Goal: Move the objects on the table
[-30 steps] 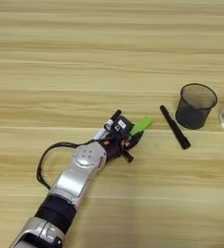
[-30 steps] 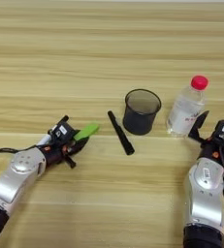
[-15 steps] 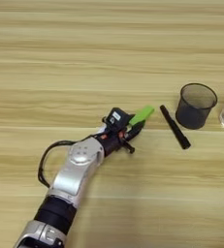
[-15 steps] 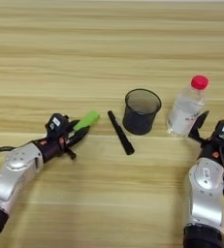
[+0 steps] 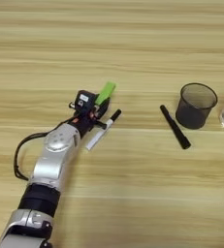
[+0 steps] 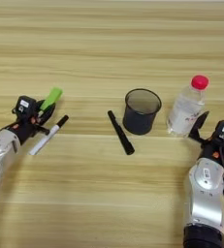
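Note:
My left gripper (image 5: 100,104) is shut on the small bright green block (image 5: 106,91), which sticks up and away from its fingers at the left middle of the table (image 5: 133,38). The long black marker pen (image 5: 175,127) lies slanted on the wood to the right, just left of the round black mesh cup (image 5: 196,105), which stands upright. Block and gripper are well apart from both. My right gripper (image 6: 200,127) rests at the right edge, close beside a bottle.
A white marker with a black cap (image 5: 102,132) lies slanted just below and right of the left gripper. A clear plastic bottle with a red cap (image 6: 187,109) stands right of the cup. A black cable loops beside the left forearm (image 5: 55,160).
My left gripper has carried the green block left and further away from me, away from the black marker pen. The white marker now shows where the hand was. The right arm has not moved.

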`<action>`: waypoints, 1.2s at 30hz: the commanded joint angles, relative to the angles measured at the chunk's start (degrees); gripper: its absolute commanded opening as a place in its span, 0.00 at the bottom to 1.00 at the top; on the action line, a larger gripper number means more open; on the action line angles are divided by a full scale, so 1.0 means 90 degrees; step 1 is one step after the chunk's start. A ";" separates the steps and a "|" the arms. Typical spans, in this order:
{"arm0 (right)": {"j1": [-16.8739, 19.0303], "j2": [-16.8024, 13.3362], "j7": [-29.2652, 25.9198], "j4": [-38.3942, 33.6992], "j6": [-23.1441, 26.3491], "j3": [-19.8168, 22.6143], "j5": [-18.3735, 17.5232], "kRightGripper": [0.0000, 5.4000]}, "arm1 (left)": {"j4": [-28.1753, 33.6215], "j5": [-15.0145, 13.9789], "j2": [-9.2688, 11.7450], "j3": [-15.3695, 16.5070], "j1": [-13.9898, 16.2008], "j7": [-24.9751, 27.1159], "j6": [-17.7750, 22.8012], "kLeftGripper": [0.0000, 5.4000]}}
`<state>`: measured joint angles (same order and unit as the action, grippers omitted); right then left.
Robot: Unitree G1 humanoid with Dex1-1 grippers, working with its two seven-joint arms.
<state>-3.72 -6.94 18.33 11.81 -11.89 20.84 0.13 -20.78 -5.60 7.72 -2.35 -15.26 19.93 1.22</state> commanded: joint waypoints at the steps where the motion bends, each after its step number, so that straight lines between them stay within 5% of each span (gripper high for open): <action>1: -0.0041 -0.0035 -0.0016 0.0053 0.0006 0.0031 -0.0051 1.00 | -0.0556 0.0137 0.0203 0.0217 -0.0171 -0.0183 -0.0257 0.24; 15: -0.0049 -0.0049 -0.0037 0.0075 0.0005 0.0028 -0.0052 1.00 | -0.1873 0.0470 0.0352 0.0378 -0.0300 -0.0672 -0.0596 0.24; 26: 0.0048 -0.0051 -0.0098 -0.0026 0.0006 0.0040 -0.0076 1.00 | -0.1846 0.0451 0.0233 0.0293 -0.0328 -0.0627 -0.0762 0.55; 36: 0.0803 0.0056 -0.0410 -0.1200 0.0375 -0.0269 0.0083 1.00 | -0.1178 -0.0252 0.0042 0.0848 -0.0469 -0.0460 -0.1294 0.80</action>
<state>2.66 -6.70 14.76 3.25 -9.61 18.55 0.50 -32.40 -6.74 8.06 4.26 -18.66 15.94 -9.60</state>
